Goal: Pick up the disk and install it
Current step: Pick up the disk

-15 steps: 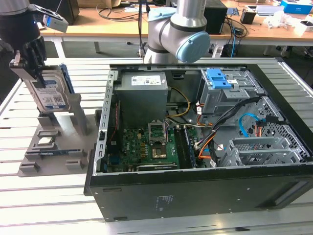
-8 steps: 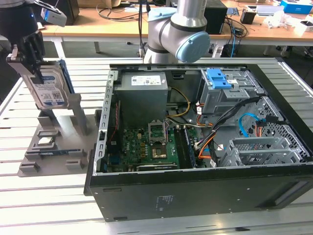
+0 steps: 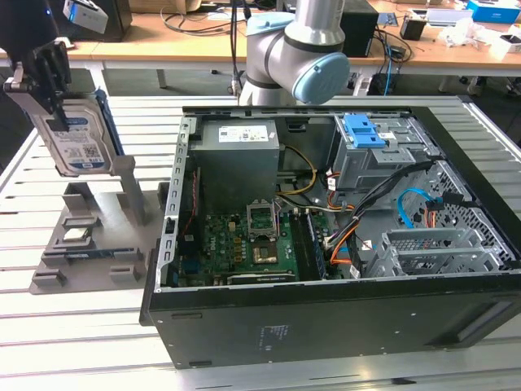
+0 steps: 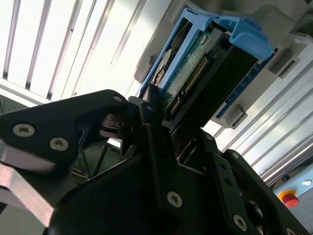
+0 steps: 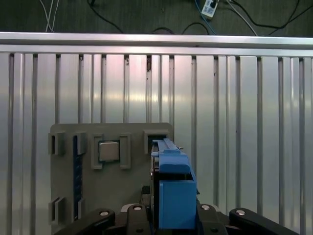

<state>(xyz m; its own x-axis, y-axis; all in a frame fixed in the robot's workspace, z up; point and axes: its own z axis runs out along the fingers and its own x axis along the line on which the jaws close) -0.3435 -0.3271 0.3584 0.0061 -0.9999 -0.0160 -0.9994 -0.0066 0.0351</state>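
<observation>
The disk, upright in its blue frame, is clamped tight by the gripper just above the grey holder, whose pocket keeps a square chip. Beside it, the open computer case holds a green circuit board.

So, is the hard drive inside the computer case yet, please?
No, out: the hard drive hangs in the gripper above the grey stand.

Bright light, white glare on table slats (second wrist view)
</observation>
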